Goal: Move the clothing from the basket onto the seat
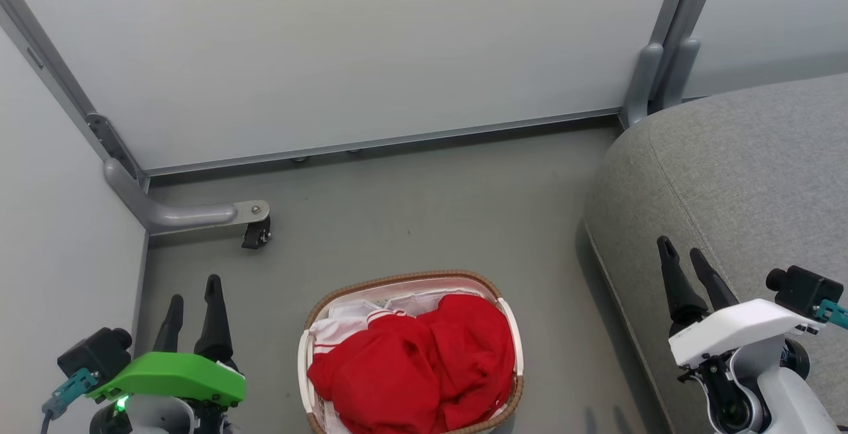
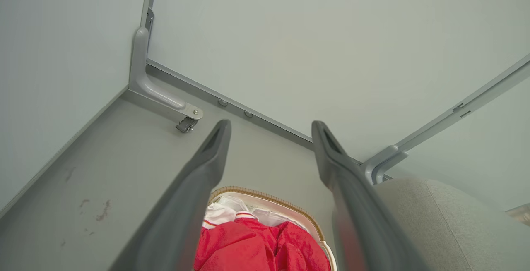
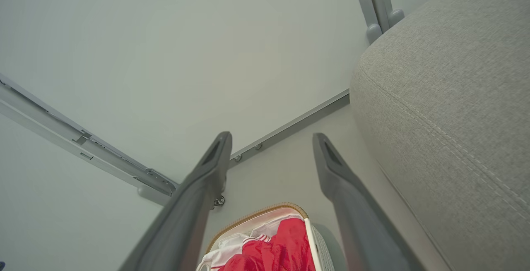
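- Clothing (image 1: 424, 354) is what I check first: a heap of bright red fabric piled in the basket (image 1: 404, 278). A white part with red-and-white striped trim lies on the side nearer the left end effector (image 1: 194, 288).
- In the head view the basket stands on the floor (image 1: 430, 209) between my two end effectors. It is to the right of the left one and to the left of the right end effector (image 1: 679, 246), apart from both.
- Left end effector: fingers spread wide apart with nothing between them, hanging over bare floor.
- Right end effector: fingers likewise parted and empty, over the seat (image 1: 742, 175) in the head view.
- The head view gives me the basket's brown woven rim nearly all the way round, and the white liner (image 1: 424, 300) at its far end. Each wrist view cuts the basket off at the bottom edge, between that arm's fingers.
- The left wrist view adds dark stains (image 2: 101, 211) on the floor, off to the left of its fingers.
- The right wrist view brings the seat up close, right of the fingers, with a stitched seam (image 3: 434, 129) running along its edge. It also gives me the basket's perforated white side wall.
- A castor (image 1: 257, 234) on a grey bracket sits ahead of the left end effector, at the foot of the pale wall panel (image 1: 364, 43).
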